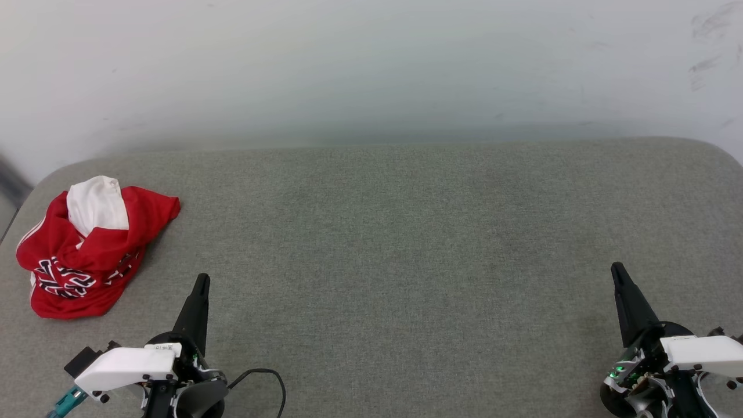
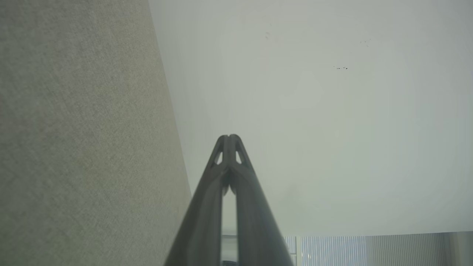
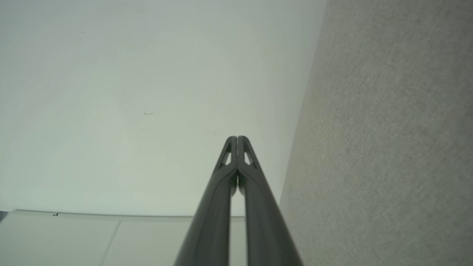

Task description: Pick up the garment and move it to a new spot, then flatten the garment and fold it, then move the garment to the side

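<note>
The garment (image 1: 87, 249) lies crumpled in a heap at the far left of the grey fabric surface (image 1: 383, 244). It is red with a white sleeve bunched on top and black white-outlined lettering showing low on the heap. My left gripper (image 1: 201, 281) rests shut at the lower left, its tip a short way right of and below the garment, touching nothing. In the left wrist view the left gripper (image 2: 229, 136) has its fingertips pressed together and empty. My right gripper (image 1: 616, 268) is shut at the lower right, far from the garment. The right wrist view shows the right gripper (image 3: 237, 137) with tips together, empty.
A pale wall (image 1: 371, 64) rises directly behind the surface's rear edge. The surface has rounded corners at left and right. A black cable (image 1: 264, 374) loops near the left arm's wrist. A floor strip (image 1: 8, 186) shows past the left corner.
</note>
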Tool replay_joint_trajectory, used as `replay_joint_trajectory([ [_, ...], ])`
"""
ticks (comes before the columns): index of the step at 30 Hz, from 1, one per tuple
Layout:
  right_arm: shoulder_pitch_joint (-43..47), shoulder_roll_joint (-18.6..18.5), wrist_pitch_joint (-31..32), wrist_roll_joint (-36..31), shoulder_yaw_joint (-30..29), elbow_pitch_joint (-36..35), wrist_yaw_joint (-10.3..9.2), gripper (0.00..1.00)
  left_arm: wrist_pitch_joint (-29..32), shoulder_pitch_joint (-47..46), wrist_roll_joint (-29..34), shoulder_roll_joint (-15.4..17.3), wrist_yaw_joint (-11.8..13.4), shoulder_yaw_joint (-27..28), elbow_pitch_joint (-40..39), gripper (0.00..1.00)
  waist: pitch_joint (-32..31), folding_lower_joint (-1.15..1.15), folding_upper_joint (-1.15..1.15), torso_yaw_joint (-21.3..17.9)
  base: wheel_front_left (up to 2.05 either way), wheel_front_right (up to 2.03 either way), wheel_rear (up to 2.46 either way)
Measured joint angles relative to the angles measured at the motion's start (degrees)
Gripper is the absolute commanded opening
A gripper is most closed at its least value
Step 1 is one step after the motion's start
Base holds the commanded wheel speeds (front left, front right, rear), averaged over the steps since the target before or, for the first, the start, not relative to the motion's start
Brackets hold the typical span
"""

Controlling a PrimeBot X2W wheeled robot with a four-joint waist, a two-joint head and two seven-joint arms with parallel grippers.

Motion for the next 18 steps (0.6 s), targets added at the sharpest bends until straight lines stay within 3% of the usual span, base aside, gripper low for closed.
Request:
replay_joint_trajectory([
  [18, 0.00, 0.00, 0.01, 0.00, -0.01, 0.00, 0.00, 0.00, -0.01, 0.00, 0.00, 0.00, 0.00, 0.00, 0.00, 0.00, 0.00, 0.00, 0.00, 0.00, 0.00, 0.00, 0.00],
])
